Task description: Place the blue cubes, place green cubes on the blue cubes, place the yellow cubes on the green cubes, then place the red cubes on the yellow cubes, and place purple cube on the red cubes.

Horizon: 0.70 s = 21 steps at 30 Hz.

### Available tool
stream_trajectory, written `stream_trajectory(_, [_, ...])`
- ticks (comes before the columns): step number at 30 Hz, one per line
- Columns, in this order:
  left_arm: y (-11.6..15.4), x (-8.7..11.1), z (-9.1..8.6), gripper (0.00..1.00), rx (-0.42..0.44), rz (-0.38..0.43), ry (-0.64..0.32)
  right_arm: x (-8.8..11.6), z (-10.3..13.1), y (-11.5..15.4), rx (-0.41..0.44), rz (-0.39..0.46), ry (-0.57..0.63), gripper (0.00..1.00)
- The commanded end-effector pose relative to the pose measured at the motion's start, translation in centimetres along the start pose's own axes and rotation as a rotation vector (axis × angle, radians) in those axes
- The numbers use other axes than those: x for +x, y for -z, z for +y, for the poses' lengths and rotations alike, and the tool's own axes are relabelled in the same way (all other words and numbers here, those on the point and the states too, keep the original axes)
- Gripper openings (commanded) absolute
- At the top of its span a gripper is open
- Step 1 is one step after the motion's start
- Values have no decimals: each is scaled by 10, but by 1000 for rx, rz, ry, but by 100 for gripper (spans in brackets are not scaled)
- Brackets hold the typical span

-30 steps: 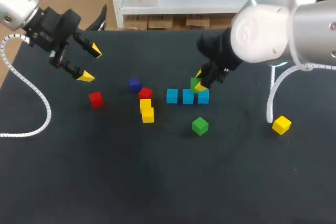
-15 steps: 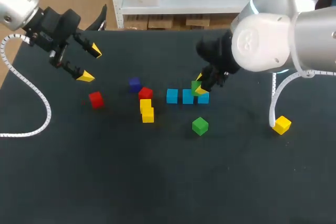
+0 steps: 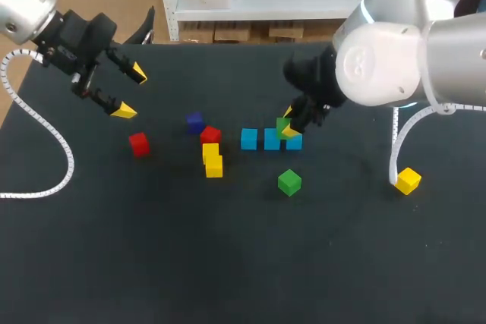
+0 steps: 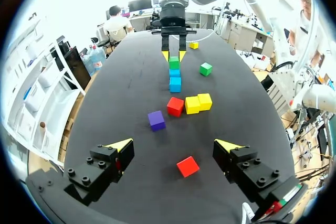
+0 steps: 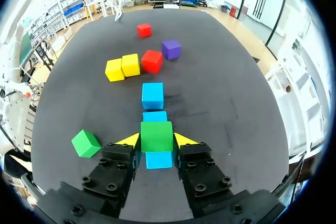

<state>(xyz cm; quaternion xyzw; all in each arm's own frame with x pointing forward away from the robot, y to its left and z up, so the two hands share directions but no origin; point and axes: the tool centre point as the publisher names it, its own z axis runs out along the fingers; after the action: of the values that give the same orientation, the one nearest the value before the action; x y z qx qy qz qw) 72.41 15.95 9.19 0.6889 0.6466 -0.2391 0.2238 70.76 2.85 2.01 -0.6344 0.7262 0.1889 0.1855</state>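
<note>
Step in hand: green layer onto blue. Right gripper [image 3: 288, 121] is clamped from two sides on a green cube [image 5: 156, 136] over the gap between the middle and end blue cubes, at the three o'clock end of the blue row [image 3: 271, 139] in the head view; seated or just above, hard to tell. Next move, by my reckoning: settle it square, release, lift straight, then fetch the second green cube [image 3: 288, 182] at six o'clock of the row. Left gripper [image 3: 130, 92] is empty, fingers apart, at ten o'clock over the table [image 3: 228, 263]; held cube is small, flat-faced, edges roughly in line with the blue beneath.
</note>
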Motion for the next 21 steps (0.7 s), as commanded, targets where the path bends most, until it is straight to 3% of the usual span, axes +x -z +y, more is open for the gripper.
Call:
stream_trajectory(1, [0,1,1,100,0,-2,-4,-1,-1,-1,-1,0,2,0])
stream_trajectory(8, [0,1,1,100,0,-2,-4,-2,-2,0,-5,-2,6,37])
stream_trajectory(17, [0,1,1,100,0,-2,-4,-1,-2,1,-5,-2,2,42])
stream_trajectory(20, [0,1,1,100,0,-2,-4,-1,-1,1,-9,-1,4,49])
stream_trajectory(21, [0,1,1,100,0,-2,-4,-1,-1,1,-10,0,4,63])
